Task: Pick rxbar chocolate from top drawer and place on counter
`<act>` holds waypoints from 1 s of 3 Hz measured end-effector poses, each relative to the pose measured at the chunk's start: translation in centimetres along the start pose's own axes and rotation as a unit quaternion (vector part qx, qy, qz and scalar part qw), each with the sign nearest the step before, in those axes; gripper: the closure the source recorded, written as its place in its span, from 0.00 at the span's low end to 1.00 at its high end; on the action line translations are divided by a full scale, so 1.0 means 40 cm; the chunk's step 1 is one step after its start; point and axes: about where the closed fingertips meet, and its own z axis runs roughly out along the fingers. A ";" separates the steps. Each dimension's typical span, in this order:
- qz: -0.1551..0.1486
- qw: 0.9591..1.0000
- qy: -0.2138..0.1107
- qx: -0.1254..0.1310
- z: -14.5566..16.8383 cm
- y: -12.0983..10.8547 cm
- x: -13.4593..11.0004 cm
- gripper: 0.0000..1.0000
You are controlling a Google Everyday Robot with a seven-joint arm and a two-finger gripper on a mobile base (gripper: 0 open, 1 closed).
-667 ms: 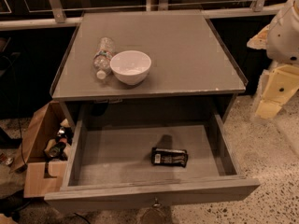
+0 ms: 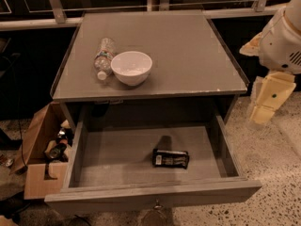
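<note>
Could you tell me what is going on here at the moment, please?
The top drawer stands open with the rxbar chocolate lying flat on its floor, nothing touching it. The gripper hangs to the right of the cabinet, well apart from the bar. On the counter sit a white bowl and a plastic bottle on its side.

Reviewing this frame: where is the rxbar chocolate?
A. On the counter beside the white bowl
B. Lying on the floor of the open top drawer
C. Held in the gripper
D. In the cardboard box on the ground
B: the rxbar chocolate lies flat on the floor of the open top drawer, right of its middle, while the gripper hangs outside the cabinet to the right, apart from the bar.
</note>
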 end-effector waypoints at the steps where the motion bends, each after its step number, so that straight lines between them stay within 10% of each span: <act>1: -0.032 0.999 -0.004 -0.027 0.138 0.035 -0.024 0.00; 3: -0.035 0.999 -0.009 -0.038 0.187 0.050 -0.040 0.00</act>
